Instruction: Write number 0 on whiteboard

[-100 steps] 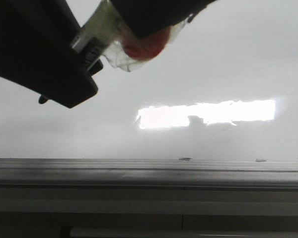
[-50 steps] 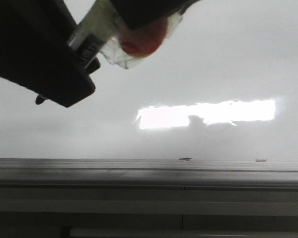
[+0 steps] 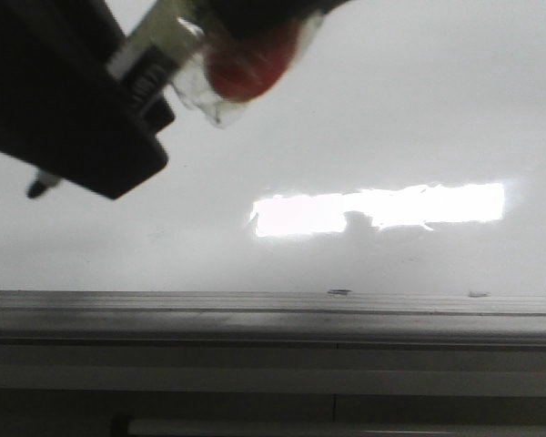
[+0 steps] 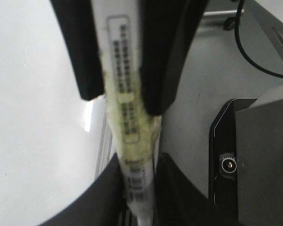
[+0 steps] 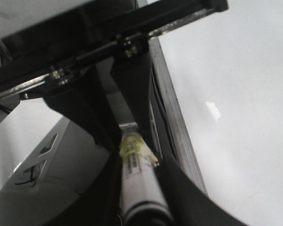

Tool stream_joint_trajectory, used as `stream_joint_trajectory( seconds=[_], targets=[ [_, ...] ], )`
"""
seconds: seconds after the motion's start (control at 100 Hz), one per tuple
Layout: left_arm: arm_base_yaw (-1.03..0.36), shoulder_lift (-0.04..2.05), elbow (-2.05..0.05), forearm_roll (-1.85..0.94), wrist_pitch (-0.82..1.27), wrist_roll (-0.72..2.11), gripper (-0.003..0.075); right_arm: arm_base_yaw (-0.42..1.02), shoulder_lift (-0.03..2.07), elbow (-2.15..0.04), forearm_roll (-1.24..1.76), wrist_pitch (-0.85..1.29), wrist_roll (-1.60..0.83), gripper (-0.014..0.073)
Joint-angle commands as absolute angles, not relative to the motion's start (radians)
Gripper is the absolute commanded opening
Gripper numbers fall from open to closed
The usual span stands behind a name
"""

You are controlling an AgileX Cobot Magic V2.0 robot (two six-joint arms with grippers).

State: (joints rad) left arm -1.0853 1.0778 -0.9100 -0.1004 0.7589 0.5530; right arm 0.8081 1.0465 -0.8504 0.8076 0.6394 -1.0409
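Where the front view looks low across the whiteboard [image 3: 419,109], its surface is glossy, flat and white. It fills the frame behind the arms and ends at a ribbed grey metal rail [image 3: 273,319] along the near edge. A bright rectangular glare patch [image 3: 382,208] with ragged edges sits mid-board, and two small dark specks [image 3: 338,292] lie just beside the rail.

Upper left: the left gripper [image 3: 91,137], a matte black angular block, is clamped on the marker [image 3: 150,64], which has a white printed barrel. The dark tip [image 3: 41,187] pokes out below the block, slanting down and left over the board; contact with the board cannot be told. The right gripper [image 3: 255,18], top centre, covers the barrel's other end, where crumpled clear film [image 3: 196,96] wraps a rounded red lump [image 3: 246,68].

Left wrist view, blurred: the barrel runs lengthwise between black fingers [image 4: 80,52] pressed against both its sides. Yellowish tape is wound round the middle over the printed label. The board lies to one side, and grey equipment housings to the other.

Right wrist view: the smooth cylindrical barrel sits pinched between this gripper's dark curved fingers, the taped section just beyond them. The barrel then disappears into black bracketry with small screws, and the rail and board run alongside.
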Motion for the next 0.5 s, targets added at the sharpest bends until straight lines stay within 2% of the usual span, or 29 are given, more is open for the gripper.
stream_joint_trajectory(
  seconds=[0.0,0.03,0.12,0.33,0.49],
  targets=[
    [-1.094,1.031,-0.944,-0.136,0.665,0.508,0.0244,0.808,1.034,-0.883,0.863,0.579,-1.041,-0.0047],
    [-1.094,1.017,-0.944,-0.136,0.665,0.498,0.0282,0.808,1.032,-0.881,0.858,0.575,-1.041,-0.0047],
    [-1.094,0.977,-0.944,-0.136,0.662,0.475,0.0327,0.808,1.013,-0.856,0.858,0.542,-1.039,-0.0047],
    [-1.094,0.855,-0.932,-0.132,0.643,0.394,0.0327,0.784,0.920,-0.748,0.858,0.449,-1.008,-0.0047],
    [-1.094,0.712,-0.812,-0.041,0.415,0.162,0.0301,0.746,0.794,-0.682,0.848,0.446,-1.005,-0.0047]
  ],
)
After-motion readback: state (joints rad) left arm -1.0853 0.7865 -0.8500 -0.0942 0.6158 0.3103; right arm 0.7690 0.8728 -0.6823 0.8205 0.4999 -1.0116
